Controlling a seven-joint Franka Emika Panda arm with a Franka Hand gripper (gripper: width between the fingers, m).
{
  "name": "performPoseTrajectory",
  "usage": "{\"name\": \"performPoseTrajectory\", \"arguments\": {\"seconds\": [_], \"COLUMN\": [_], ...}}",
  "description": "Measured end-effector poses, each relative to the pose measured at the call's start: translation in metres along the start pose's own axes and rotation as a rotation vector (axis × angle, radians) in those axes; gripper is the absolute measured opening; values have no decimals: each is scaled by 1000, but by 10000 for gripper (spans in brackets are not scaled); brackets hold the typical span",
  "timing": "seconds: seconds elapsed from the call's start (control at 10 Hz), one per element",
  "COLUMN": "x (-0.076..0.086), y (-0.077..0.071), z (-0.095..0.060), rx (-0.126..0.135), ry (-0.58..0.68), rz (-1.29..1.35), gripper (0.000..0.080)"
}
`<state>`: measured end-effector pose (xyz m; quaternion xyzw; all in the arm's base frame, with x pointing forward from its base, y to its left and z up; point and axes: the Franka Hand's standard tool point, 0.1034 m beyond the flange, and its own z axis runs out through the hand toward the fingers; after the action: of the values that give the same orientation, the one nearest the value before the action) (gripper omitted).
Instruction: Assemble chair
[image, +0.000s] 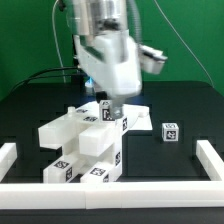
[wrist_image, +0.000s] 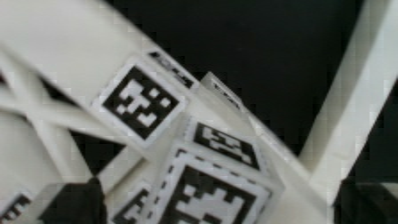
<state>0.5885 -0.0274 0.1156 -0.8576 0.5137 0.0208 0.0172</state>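
Chair (image: 85, 148): chunky white stack of slabs and bars, partly joined, on the table (image: 190, 105) mid-scene; black-and-white tags on its near faces.
Hand (image: 108, 107): low over the chair's rear top edge, at a tagged block there. It is wide open and not holding anything.
Arm (image: 105, 50): directly above the chair, pointing down.
Cube (image: 170, 131): loose and tagged, on the table to the exterior view's right of the chair, apart from it.
Rails (image: 212, 160): plain white, bordering the table in front of the chair and on both sides.
Wrist view: blurred close-up of tilted chair parts; tags (wrist_image: 143, 98) fill the frame.
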Motion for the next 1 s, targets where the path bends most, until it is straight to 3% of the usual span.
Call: {"name": "performPoseTrajectory", "arguments": {"seconds": [0.3,0.5,0.6,0.9,1.0], "x": [1,2,1,1,-5], "y": [0,-3,-5,-6,-7], "z": [0,-1,0,2,10], "rx": [-1,0,15,16,24], "ry": [0,28,54,62,97], "rz": [-179,-487,-607,-604,-651], "gripper": [649,649,649,649,649]}}
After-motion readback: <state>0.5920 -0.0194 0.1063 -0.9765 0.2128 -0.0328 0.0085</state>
